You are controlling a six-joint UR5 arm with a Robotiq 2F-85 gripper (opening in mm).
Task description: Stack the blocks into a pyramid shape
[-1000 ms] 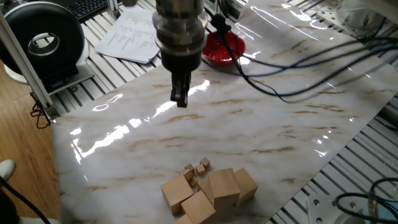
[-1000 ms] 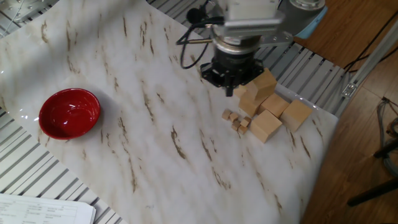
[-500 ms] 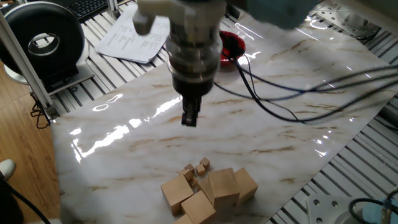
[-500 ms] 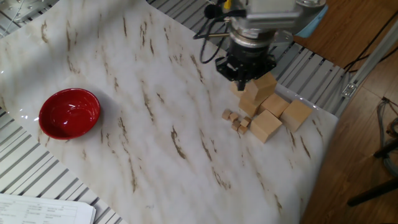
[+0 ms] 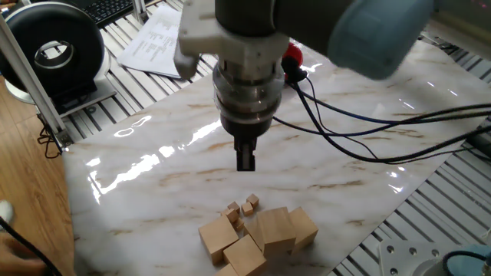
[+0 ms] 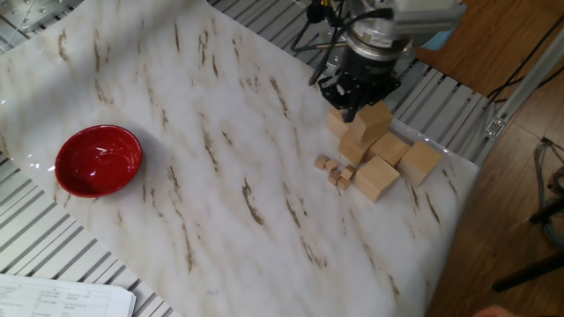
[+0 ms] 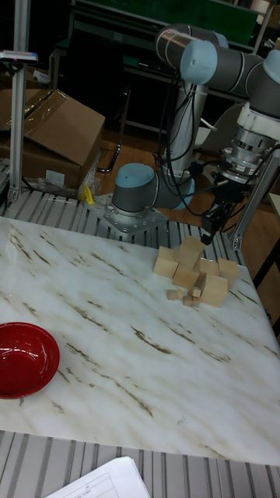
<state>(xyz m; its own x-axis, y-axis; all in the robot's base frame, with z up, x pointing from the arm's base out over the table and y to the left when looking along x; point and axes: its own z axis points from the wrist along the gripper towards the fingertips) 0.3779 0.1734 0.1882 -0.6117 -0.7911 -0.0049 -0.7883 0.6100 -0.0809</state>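
Several large tan wooden blocks [image 5: 275, 228] lie in a loose cluster near the table's edge, also shown in the other fixed view [image 6: 377, 178] and the tall view [image 7: 214, 289]. One block [image 6: 374, 121] rests tilted on top of others. It is a rough heap, not a tidy pyramid shape. My gripper [image 5: 245, 159] hangs over the marble short of the cluster, fingers pressed together and holding nothing. From the opposite side the gripper [image 6: 352, 110] appears just beside the raised block, and the tall view puts the gripper [image 7: 208, 233] just above the heap's far side.
Tiny wooden cubes [image 5: 242, 208] lie against the heap's inner side. A red bowl [image 6: 99, 158] sits far off across the marble table [image 6: 220, 220]. Black cables [image 5: 368, 146] trail from the arm. Papers [image 5: 157, 42] and a black round device [image 5: 54, 50] lie beyond the marble.
The gripper has travelled across the table toward the block cluster and dropped lower. The blocks and bowl have not moved.
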